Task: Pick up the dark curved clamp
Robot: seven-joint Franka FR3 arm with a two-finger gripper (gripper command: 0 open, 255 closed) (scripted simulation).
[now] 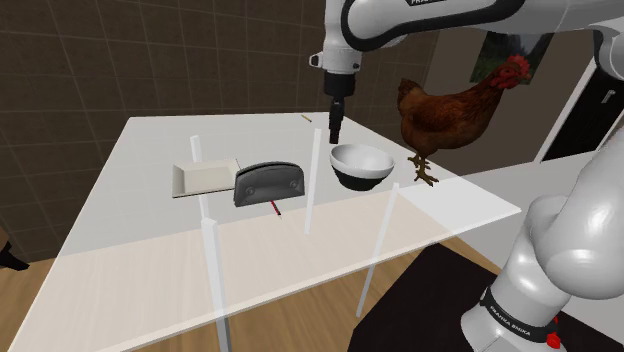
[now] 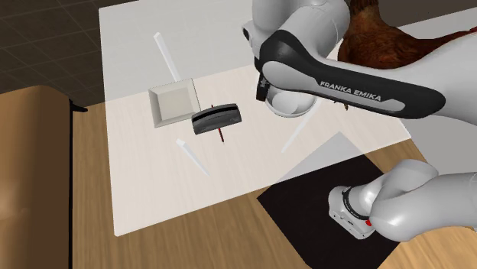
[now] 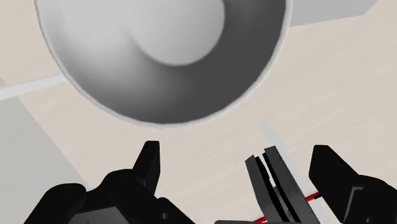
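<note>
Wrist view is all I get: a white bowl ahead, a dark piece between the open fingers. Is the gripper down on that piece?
Observer: No; the shoulder view shows the gripper hanging above the table, clear of the dark curved clamp.
Operator: What lies on the clamp's far side?
Observer: A white square dish, right beside it, opposite the bowl.
Operator: Anything else on the table?
Observer: A brown hen figure stands beyond the bowl.

My gripper [image 1: 336, 138] is all black. The clamp [image 1: 267, 183] is dark grey with a thin red bit. Bowl [image 1: 361, 180] is white inside, black outside. Dish [image 1: 205, 178] is plain white, and the hen [image 1: 450, 115] is reddish-brown with a red comb.
</note>
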